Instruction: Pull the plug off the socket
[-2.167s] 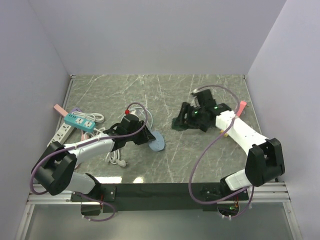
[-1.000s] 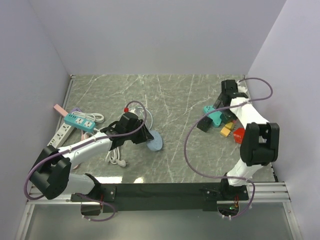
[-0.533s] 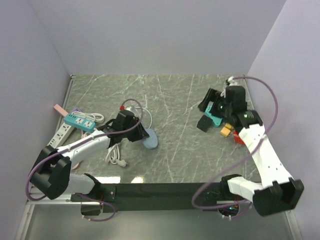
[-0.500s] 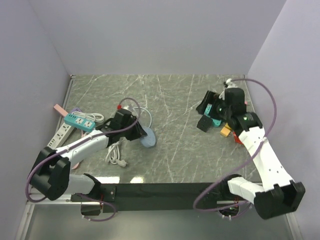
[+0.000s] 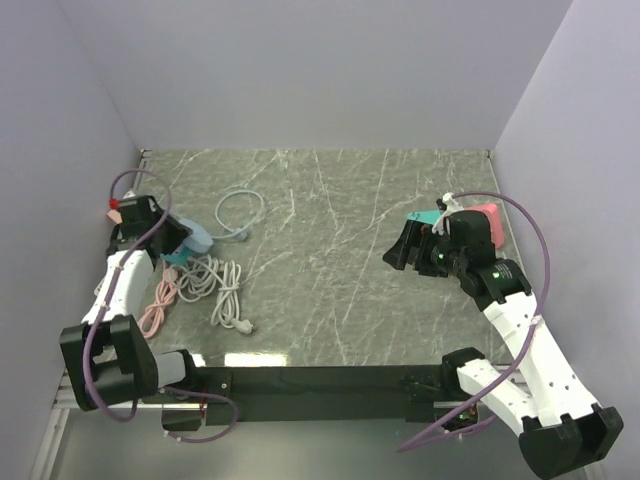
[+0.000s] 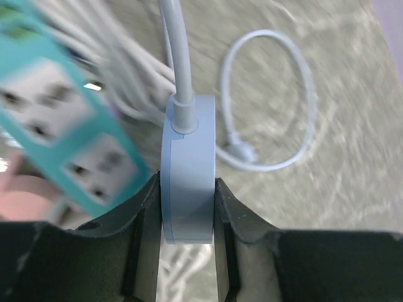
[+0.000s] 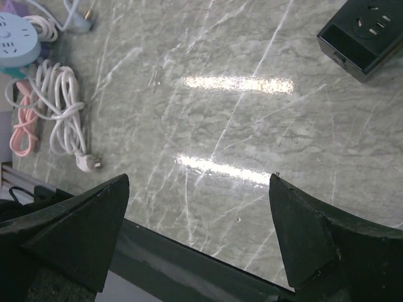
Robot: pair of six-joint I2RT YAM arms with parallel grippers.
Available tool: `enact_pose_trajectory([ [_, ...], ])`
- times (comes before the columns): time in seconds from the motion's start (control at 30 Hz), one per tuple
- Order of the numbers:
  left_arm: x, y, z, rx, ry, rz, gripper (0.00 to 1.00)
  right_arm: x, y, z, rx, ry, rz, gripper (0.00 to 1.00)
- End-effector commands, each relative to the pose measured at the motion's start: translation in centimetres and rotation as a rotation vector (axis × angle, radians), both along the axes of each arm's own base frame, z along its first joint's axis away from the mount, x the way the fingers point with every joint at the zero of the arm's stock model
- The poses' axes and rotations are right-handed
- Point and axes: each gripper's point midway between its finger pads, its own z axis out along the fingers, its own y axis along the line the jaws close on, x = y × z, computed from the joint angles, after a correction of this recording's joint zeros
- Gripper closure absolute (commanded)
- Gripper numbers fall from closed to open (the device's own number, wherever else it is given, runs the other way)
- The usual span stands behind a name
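Note:
My left gripper (image 6: pixel 187 189) is shut edge-on on a pale blue round socket disc (image 6: pixel 187 207), at the far left of the table (image 5: pixel 195 240). The disc's pale blue cable (image 6: pixel 277 94) loops over the table. Its plug (image 6: pixel 239 151) lies loose on the marble, in no socket. A teal power strip (image 6: pixel 63 126) sits just beside the disc. My right gripper (image 7: pixel 199 182) hangs open over bare marble at the right (image 5: pixel 405 255), nothing between its fingers.
A white coiled cable (image 5: pixel 215 285) and a pink cable (image 5: pixel 155 300) lie near the left arm. A black socket block (image 7: pixel 362 31) sits beyond the right gripper. Teal (image 5: pixel 425 218) and pink (image 5: pixel 487 215) pieces show behind the right arm. Walls enclose three sides.
My left gripper carried the blue disc from left of mid-table to the far left beside the teal strip. The right arm came away from the back right corner, its jaws wider.

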Motion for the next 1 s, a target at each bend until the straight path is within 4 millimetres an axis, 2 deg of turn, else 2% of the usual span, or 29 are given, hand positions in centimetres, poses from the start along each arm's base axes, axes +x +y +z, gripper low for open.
enact_pose_trajectory([
  [0.0, 1.4, 3.2, 1.3, 0.019, -0.056, 0.035, 0.99, -0.7, 0.5, 0.6, 0.009, -0.029, 0.047, 0.02],
  [0.07, 1.8, 4.2, 0.7, 0.004, -0.032, 0.047, 0.99, -0.7, 0.4, 0.6, 0.008, -0.035, 0.050, 0.02],
  [0.1, 2.0, 4.1, 0.7, -0.007, -0.031, 0.035, 0.99, -0.7, 0.4, 0.7, 0.008, -0.037, 0.052, 0.02],
  [0.17, 2.2, 3.8, 0.7, -0.032, -0.043, 0.018, 0.81, -0.8, 0.5, 0.9, 0.014, -0.045, 0.057, 0.02],
  [0.2, 2.3, 3.6, 0.9, -0.038, -0.055, 0.010, 0.69, -0.7, 0.5, 0.9, 0.016, -0.048, 0.054, 0.02],
  [0.23, 2.3, 3.5, 0.9, -0.041, -0.066, 0.009, 0.45, -0.7, 0.6, 0.9, 0.017, -0.049, 0.057, 0.02],
  [0.3, 2.0, 3.7, 1.5, -0.028, -0.078, 0.021, 0.19, -0.7, 0.6, 0.8, 0.015, -0.045, 0.058, 0.01],
  [0.33, 1.7, 3.7, 1.5, -0.024, -0.071, 0.024, 0.01, -0.6, 0.6, 0.7, 0.014, -0.044, 0.058, 0.01],
  [0.5, 0.8, 2.6, 3.7, -0.035, -0.119, -0.015, 0.01, -0.4, 0.9, 0.6, 0.029, -0.040, 0.060, 0.01],
  [0.53, 0.5, 2.2, 4.8, -0.036, -0.150, -0.031, 0.00, -0.3, 0.9, 0.8, 0.029, -0.046, 0.059, 0.01],
  [0.67, -0.7, -1.2, 7.9, -0.102, -0.273, -0.166, 0.01, 0.1, 1.0, 1.3, 0.055, -0.073, 0.041, 0.01],
  [0.7, -1.2, -3.0, 8.7, -0.137, -0.309, -0.244, 0.00, 0.2, 1.1, 1.7, 0.066, -0.094, 0.040, 0.00],
  [0.8, -2.9, -6.5, 10.8, -0.173, -0.407, -0.399, 0.01, 0.2, 1.3, 2.6, 0.100, -0.138, 0.033, 0.00],
  [0.97, -5.1, -9.7, 14.7, -0.162, -0.532, -0.556, 0.01, 0.0, 0.8, 4.4, 0.132, -0.223, -0.007, 0.00],
])
